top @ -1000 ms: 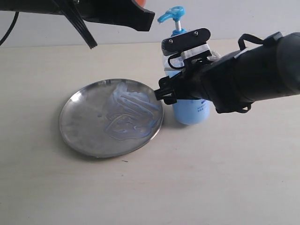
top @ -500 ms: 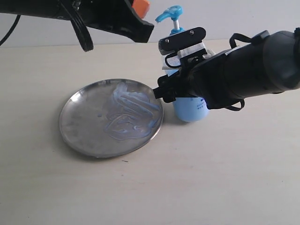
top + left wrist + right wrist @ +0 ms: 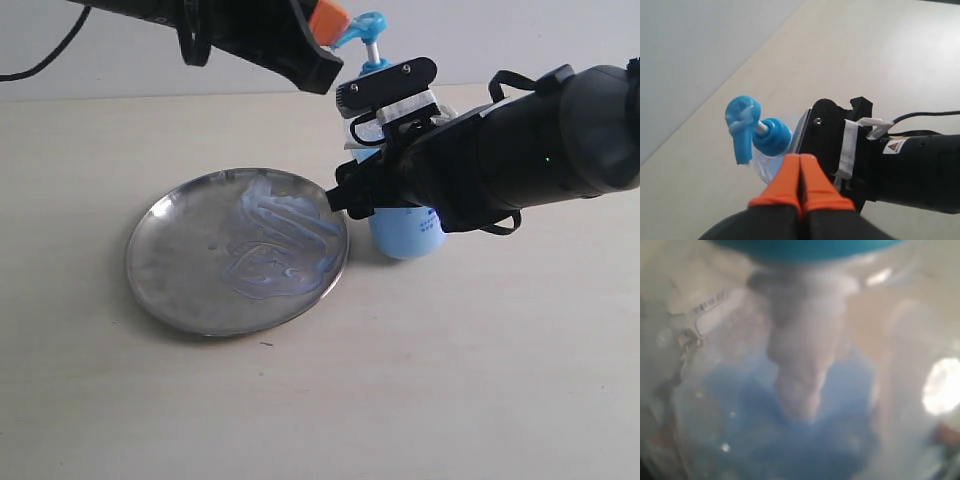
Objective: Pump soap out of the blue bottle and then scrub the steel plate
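Blue bottle [image 3: 405,232] stands upright on the table [image 3: 450,380]. In ext. view only its lower body w/ light-blue liquid and the pump head [image 3: 362,24] show. The middle is hidden by the right gripper [image 3: 372,190], which is clamped on the bottle w/ jaws spread wide by it; the pads can't be seen. Right wrist view is all blur: clear wall, blue liquid, a pale whitish column. Label mostly covered, unreadable.

Steel plate [image 3: 170,260] lies flat just left of the bottle in ext. view, small gap btwn rim and bottle base. In it: soap [image 3: 280,232], pale-blue smears on the half nearer the bottle; the far half is bare.

Left gripper [image 3: 800,172] hangs above the bottle, by the pump head, orange fingertips pressed together, holding nothing. Contact w/ the pump: can't tell.
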You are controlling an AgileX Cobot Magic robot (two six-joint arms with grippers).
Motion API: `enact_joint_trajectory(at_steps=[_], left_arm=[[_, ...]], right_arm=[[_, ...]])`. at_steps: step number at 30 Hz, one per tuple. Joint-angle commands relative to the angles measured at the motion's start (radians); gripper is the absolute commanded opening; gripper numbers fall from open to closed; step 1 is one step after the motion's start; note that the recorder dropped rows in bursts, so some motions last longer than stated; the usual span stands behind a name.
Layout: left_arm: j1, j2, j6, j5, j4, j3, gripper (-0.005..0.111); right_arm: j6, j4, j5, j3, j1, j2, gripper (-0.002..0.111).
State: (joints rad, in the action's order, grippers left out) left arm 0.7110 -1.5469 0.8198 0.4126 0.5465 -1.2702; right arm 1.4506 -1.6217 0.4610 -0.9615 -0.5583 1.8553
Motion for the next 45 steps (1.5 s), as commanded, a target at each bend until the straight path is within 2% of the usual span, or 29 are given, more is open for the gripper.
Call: enact_joint_trajectory(at_steps=[1, 17, 32, 41, 45], left_arm=[[-0.003, -0.052, 0.021, 0.021, 0.009, -0.047, 0.0], [-0.003, -0.07, 0.059, 0.033, 0.007, -0.078, 0.0], [-0.006, -0.07, 0.063, 0.017, -0.037, -0.078, 0.0], [-0.062, -0.07, 0.063, 0.012, -0.038, -0.078, 0.0], [-0.063, -0.079, 0.063, 0.014, -0.038, -0.078, 0.0]], right_arm=[[0.018, -0.003, -0.025, 0.0, -0.001, 0.008, 0.0], [0.018, -0.022, 0.005, 0.0, -0.035, 0.008, 0.0], [0.061, -0.066, -0.048, 0.0, -0.035, 0.008, 0.0], [0.073, -0.073, -0.056, 0.0, -0.035, 0.008, 0.0], [0.073, -0.073, -0.061, 0.0, -0.035, 0.008, 0.0]])
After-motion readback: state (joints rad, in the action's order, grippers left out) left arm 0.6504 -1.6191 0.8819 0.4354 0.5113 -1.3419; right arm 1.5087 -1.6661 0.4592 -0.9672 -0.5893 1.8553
